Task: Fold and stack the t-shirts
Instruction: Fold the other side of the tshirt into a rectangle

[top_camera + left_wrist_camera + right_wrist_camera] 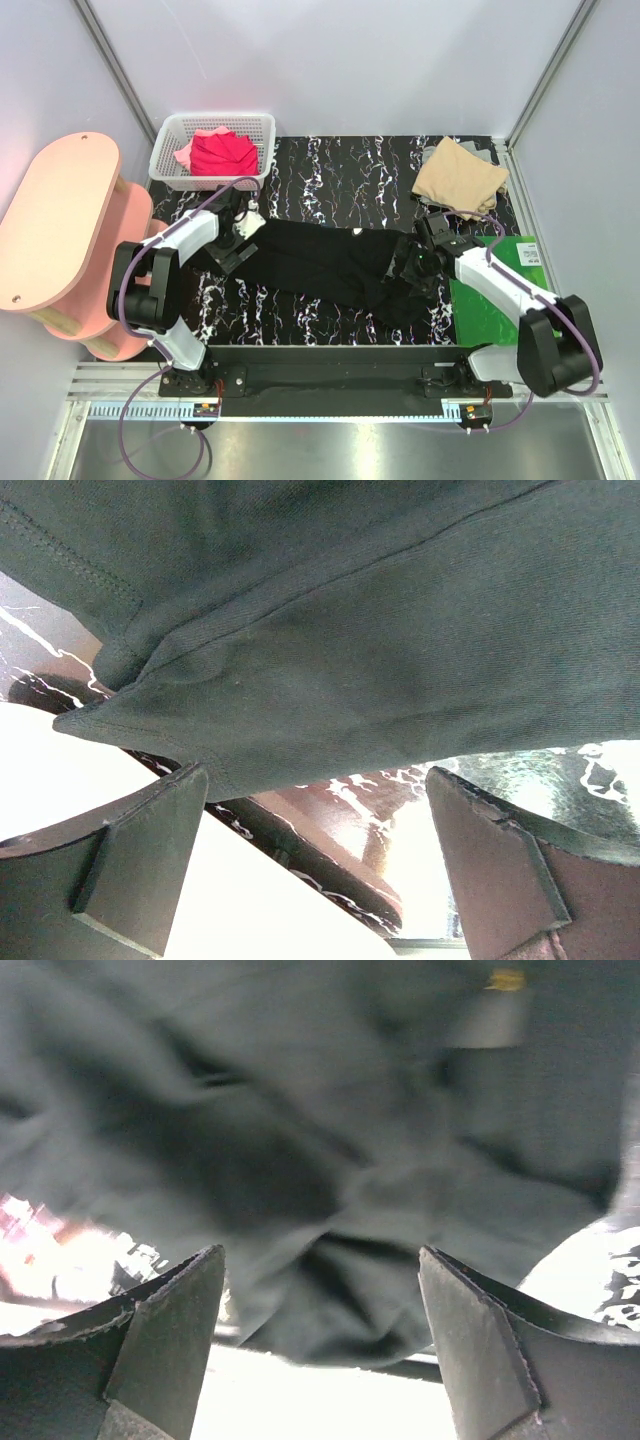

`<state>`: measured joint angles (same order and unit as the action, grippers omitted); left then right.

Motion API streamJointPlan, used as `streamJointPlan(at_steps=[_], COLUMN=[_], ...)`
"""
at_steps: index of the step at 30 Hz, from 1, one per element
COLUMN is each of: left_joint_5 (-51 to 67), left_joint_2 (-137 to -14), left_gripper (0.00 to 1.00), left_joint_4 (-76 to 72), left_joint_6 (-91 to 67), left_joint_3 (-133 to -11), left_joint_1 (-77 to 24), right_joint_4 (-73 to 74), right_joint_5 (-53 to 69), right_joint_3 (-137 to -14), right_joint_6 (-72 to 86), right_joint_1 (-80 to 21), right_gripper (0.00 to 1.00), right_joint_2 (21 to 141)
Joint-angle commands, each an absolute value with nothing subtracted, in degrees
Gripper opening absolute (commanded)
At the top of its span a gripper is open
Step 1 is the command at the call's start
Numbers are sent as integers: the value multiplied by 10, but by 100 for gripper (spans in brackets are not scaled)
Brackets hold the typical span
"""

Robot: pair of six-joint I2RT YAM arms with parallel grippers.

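- The left end effector (312, 772) has its two fingers (140, 855) wide apart. It holds nothing.
- The black t-shirt (335, 262) lies stretched out long on the counter (330, 170), between the two end effectors.
- The shirt's left end sits just in front of the left end effector. A sewn edge dips a little between its fingertips.
- The right end effector (320, 1252) is spread apart too, with no grip on anything.
- Bunched-up black cloth sits just in front of the right end effector and sags a little between its fingertips.
- The tan t-shirt (460, 175) lies folded on the counter just past the right end effector.
- A green board (490, 305) lies behind the right end effector, under its arm.
- The red t-shirt (222, 153) and the pink t-shirt (184, 155) sit in the white basket (215, 119), past the left end effector.
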<state>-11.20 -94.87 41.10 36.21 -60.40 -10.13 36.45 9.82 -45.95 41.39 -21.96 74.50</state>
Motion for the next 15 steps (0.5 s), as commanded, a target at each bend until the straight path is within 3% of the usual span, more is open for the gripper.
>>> streamJointPlan(at_steps=[1, 15], left_joint_5=[-121, -120], left_joint_2=[-946, -937], left_gripper=[96, 96], left_joint_4=[417, 418], left_joint_6=[358, 356], left_joint_3=[-622, -613], left_joint_1=[-104, -105], right_joint_4=[326, 318], right_joint_5=[100, 156], right_joint_3=[-432, -478], right_joint_6=[438, 421], right_joint_1=[-189, -177], right_gripper=[85, 83], right_joint_2=[783, 783])
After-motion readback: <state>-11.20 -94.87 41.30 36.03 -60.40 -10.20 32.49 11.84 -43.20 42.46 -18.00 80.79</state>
